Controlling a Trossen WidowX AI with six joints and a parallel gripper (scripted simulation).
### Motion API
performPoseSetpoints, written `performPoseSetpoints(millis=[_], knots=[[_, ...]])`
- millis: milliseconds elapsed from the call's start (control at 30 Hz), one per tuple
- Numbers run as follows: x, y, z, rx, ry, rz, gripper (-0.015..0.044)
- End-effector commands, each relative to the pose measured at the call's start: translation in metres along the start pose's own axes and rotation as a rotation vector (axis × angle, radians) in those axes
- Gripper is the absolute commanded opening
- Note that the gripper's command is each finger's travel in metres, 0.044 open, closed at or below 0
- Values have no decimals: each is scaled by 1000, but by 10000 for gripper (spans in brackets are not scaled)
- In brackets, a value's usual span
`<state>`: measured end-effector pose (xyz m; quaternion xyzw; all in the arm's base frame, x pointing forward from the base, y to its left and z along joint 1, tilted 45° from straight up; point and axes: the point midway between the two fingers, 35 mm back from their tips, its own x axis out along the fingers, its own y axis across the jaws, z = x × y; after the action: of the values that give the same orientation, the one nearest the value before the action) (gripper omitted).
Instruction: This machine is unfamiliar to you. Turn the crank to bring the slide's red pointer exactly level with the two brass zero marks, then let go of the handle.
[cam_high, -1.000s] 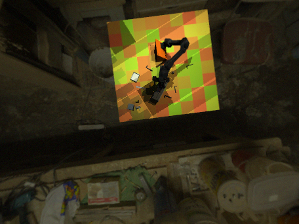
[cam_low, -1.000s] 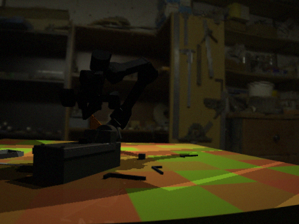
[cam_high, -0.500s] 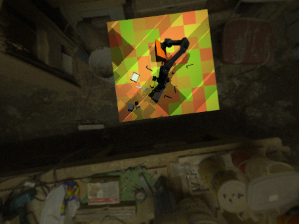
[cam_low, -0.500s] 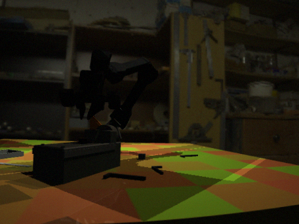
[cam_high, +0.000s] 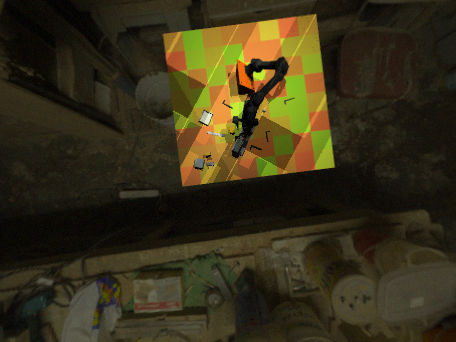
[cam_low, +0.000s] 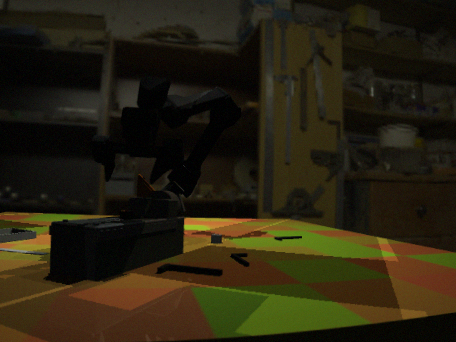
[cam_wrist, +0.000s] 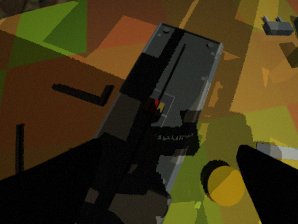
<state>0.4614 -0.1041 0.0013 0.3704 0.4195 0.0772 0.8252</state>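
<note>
Grey and long, the machine (cam_high: 239, 147) (cam_low: 116, 245) (cam_wrist: 192, 65) lies on the checkered table (cam_high: 305, 120) (cam_low: 280, 295) (cam_wrist: 65, 30), its red pointer (cam_wrist: 156, 103) beside the slot. Above, the gripper (cam_high: 244, 131) (cam_low: 131, 175) (cam_wrist: 169, 148) has its fingers spread, pinching nothing. A yellow disc (cam_high: 232, 129) (cam_wrist: 226, 185) shows near one finger; black angle pieces (cam_high: 267, 135) (cam_low: 192, 270) (cam_wrist: 82, 95) lie beside the machine.

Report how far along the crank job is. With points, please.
The red pointer (cam_wrist: 156, 103) sits beside brass in the slot of the machine (cam_high: 239, 147) (cam_low: 117, 247) (cam_wrist: 192, 65), so the slide looks near its marks; shadow hides whether it is exactly level. Nothing is in hand: the gripper (cam_wrist: 169, 148) is open, its fingers wide apart. Left: confirm the level, and turn the crank further if it is off.
</note>
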Motion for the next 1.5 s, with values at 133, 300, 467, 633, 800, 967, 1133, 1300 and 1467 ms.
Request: performPoseSetpoints(millis=[133, 300, 467, 633, 800, 967, 1133, 1300, 1467], knots=[[0, 0, 0, 0, -1, -1, 256], [0, 0, 0, 0, -1, -1, 125], [0, 0, 0, 0, -1, -1, 0], [0, 0, 0, 0, -1, -1, 0], [0, 0, 0, 0, 0, 0, 0], [0, 0, 0, 0, 0, 0, 0], [0, 0, 0, 0, 0, 0, 53], [0, 0, 0, 0, 0, 0, 184], [0, 0, 0, 0, 0, 0, 315]])
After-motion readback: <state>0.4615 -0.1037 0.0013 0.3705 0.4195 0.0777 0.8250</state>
